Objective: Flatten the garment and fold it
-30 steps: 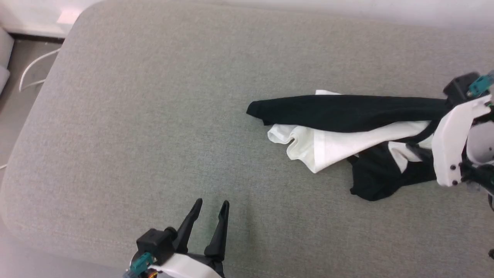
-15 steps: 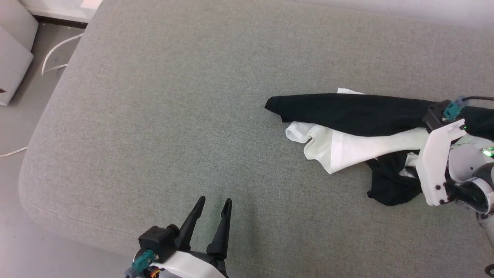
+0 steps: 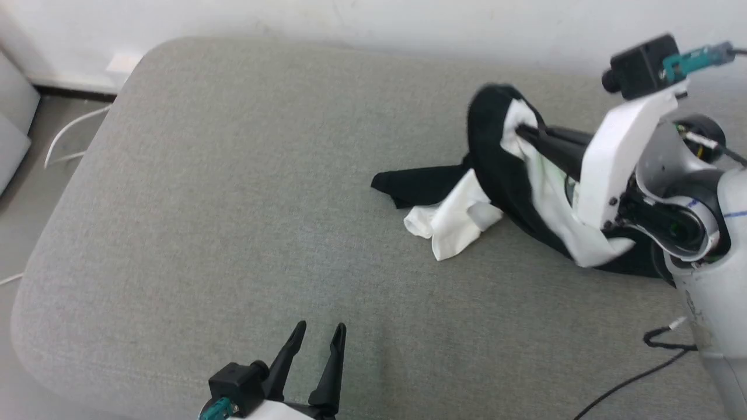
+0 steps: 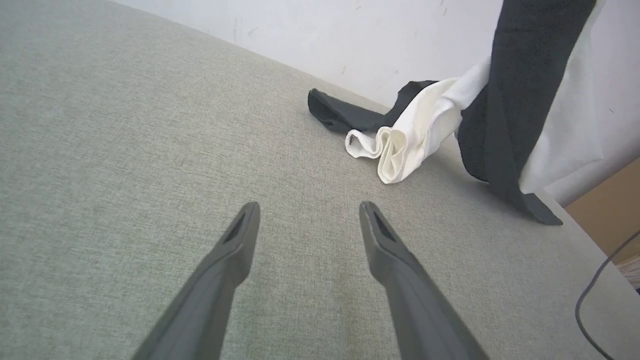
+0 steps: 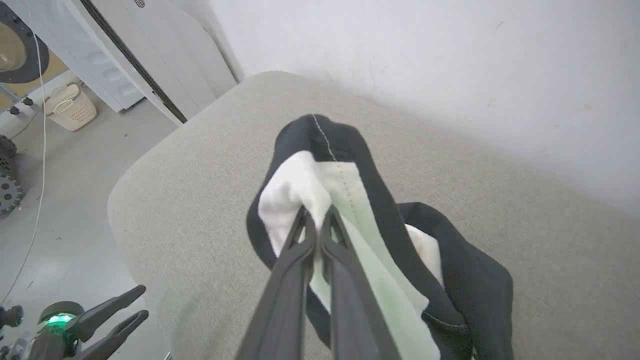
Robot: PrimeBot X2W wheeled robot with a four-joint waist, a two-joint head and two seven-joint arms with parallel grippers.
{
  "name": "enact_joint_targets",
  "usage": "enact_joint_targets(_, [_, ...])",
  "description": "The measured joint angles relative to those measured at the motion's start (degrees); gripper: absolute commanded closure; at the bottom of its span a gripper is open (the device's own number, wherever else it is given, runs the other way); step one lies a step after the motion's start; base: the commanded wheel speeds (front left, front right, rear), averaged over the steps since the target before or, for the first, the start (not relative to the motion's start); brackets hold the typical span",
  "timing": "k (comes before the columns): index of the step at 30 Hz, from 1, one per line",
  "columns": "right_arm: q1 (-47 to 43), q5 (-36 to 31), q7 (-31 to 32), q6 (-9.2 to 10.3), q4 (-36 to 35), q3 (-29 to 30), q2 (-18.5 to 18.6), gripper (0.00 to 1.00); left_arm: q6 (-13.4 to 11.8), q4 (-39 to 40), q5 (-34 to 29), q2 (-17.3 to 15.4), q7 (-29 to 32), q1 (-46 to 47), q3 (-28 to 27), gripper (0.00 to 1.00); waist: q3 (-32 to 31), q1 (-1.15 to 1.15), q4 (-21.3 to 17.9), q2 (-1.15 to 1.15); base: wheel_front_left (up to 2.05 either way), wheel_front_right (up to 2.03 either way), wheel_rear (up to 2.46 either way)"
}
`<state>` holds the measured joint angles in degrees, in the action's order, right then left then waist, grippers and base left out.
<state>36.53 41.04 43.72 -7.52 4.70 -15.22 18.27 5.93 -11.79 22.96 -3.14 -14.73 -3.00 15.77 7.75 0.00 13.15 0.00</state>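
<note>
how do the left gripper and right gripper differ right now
The left gripper is open and empty; the right gripper is shut on the garment. The left is low by the near edge of the cushion; the right is raised, holding fabric up. Both have long dark fingers.

Bright, even, soft light w/ faint shadows; head view slightly blurry, wrist views wide-angle w/ bent edges.
</note>
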Motion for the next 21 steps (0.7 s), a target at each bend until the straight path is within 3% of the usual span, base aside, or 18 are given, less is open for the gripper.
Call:
enact_joint_targets(5, [0.41, 1.05, 0.82, 0.00, -1.03, -2.50, -1.04, 0.96, -0.07, 0.07, -0.03, -0.29, 0.00, -0.54, 0.21, 0.00, -1.65, 0.00, -1.57, 0.00, 0.00, 0.00, 0.00])
enact_joint_targets(7, [-1.64, 1.78, 2.18, 0.00, -1.45, -4.42, -1.05, 0.95, -0.10, 0.13, -0.02, -0.27, 0.01, -0.56, 0.46, 0.00, -1.76, 0.00, -2.12, 0.00, 0.00, 0.00, 0.00])
enact_joint_targets(8, [-3.07, 2.02, 2.69, 0.00, -1.51, -5.37, -0.94, 1.00, -0.10, 0.15, -0.02, -0.29, 0.01, -0.57, 0.56, 0.00, -1.66, -0.01, -2.27, 0.00, 0.00, 0.00, 0.00])
enact_joint_targets(16, [-13.15, 3.34, 3.15, 0.00, 0.54, -10.23, -0.08, 0.96, -0.10, 0.26, 0.00, -0.36, 0.02, -0.32, 0.90, 0.00, 0.51, 0.00, -2.06, 0.00, 0.00, 0.00, 0.00])
enact_joint_targets(17, [-13.69, 3.44, 2.98, 0.00, 0.70, -10.83, -0.10, 0.86, -0.10, 0.22, 0.01, -0.41, 0.02, -0.25, 0.90, 0.00, 0.72, 0.00, -1.97, 0.00, 0.00, 0.00, 0.00])
enact_joint_targets(18, [-14.07, 3.44, 2.68, 0.00, 0.88, -11.15, -0.12, 0.55, -0.10, 0.16, 0.01, -0.45, 0.02, -0.15, 0.90, 0.00, 0.85, 0.00, -1.88, 0.00, 0.00, 0.00, 0.00])
enact_joint_targets(19, [-14.30, 3.41, 2.47, 0.00, 1.00, -11.34, -0.08, 0.00, -0.10, 0.07, 0.02, -0.48, 0.02, -0.06, 0.92, 0.00, 0.91, 0.00, -1.78, 0.00, 0.00, 0.00, 0.00])
enact_joint_targets(21, [-14.31, 3.41, 2.38, 0.00, 0.91, -11.66, 0.27, 0.00, -0.11, -0.13, 0.20, -0.51, 0.02, -0.04, 1.00, 0.00, 0.78, 0.00, -1.66, 0.00, 0.00, 0.00, 0.00])
